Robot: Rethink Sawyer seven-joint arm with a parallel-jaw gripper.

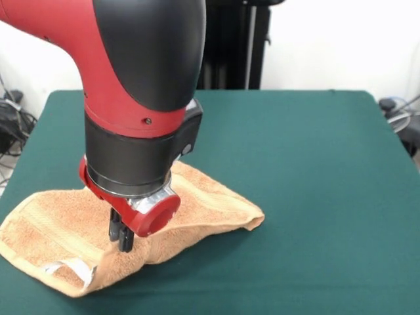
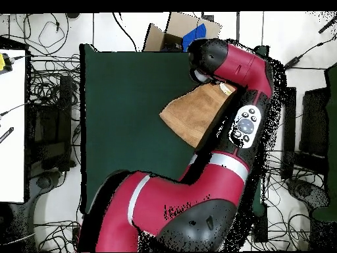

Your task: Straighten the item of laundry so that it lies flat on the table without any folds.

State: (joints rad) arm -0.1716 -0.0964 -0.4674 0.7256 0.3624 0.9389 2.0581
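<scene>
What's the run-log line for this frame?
gripper: up off the table, fingers together | towel: folded over, tag side up, not flat | table: towel near one corner | stage: straightening not done

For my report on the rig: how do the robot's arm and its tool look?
The arm has glossy red and black shells, a black cylindrical wrist and a red collar with a round red cap. The tool is small, black and two-pronged. Overhead, a grey button panel shows.

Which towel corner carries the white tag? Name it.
The corner nearest the camera in the front view, on the towel, just left of the gripper; its white tag shows, the others are plain.
</scene>
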